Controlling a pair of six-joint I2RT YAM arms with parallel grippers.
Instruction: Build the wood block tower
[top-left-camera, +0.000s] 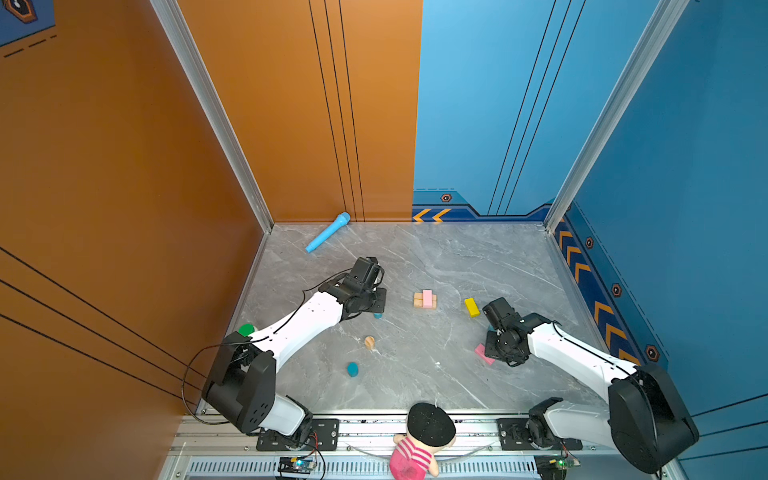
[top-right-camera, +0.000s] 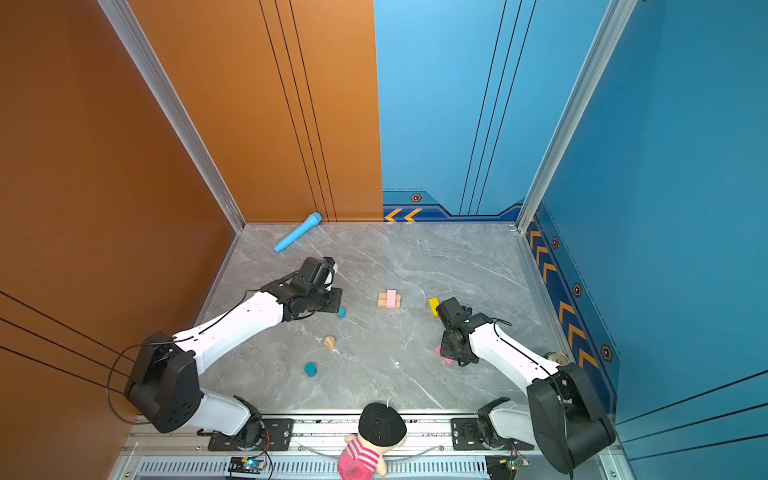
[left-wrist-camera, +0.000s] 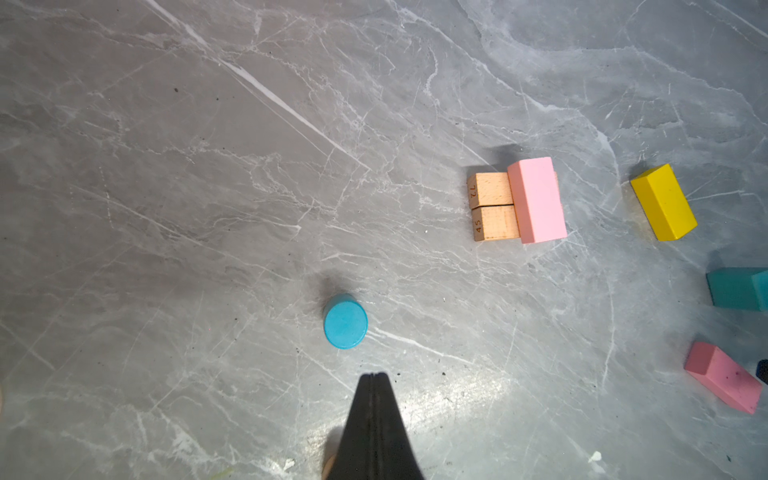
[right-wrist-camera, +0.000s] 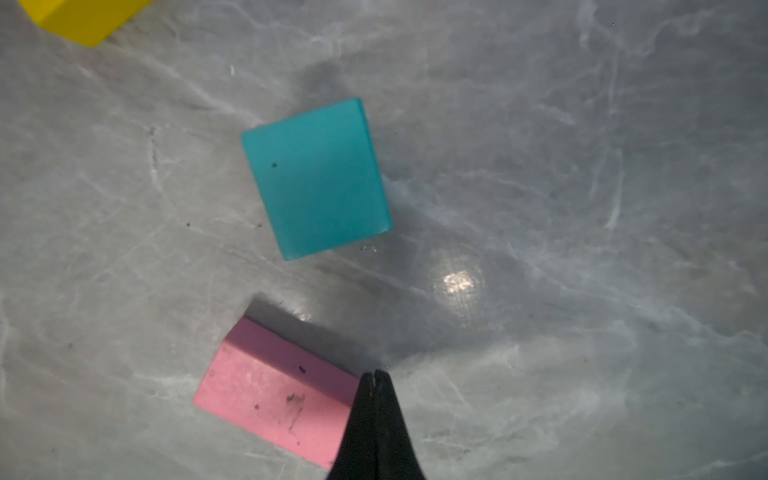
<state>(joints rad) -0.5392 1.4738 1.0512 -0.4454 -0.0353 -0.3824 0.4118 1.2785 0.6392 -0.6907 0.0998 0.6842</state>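
A: Where's tower (top-left-camera: 425, 299)?
B: Mid worktop (top-left-camera: 436, 257), top pink bar (left-wrist-camera: 537, 199) across two tan bars (left-wrist-camera: 492, 206).
A: Jaws?
B: Both closed, nothing held. L jaws near blue cylinder (left-wrist-camera: 345, 321), left of tower. R jaws by loose pink bar (right-wrist-camera: 274, 392) & teal cube (right-wrist-camera: 316, 178), right of tower. Also yellow bar (top-left-camera: 471, 307) just right of tower, apart; tan cylinder (top-left-camera: 369, 342) front-left of tower.

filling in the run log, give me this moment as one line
tower: pink block on two tan blocks | left gripper: shut, empty, near blue cylinder | right gripper: shut, empty, by loose pink block
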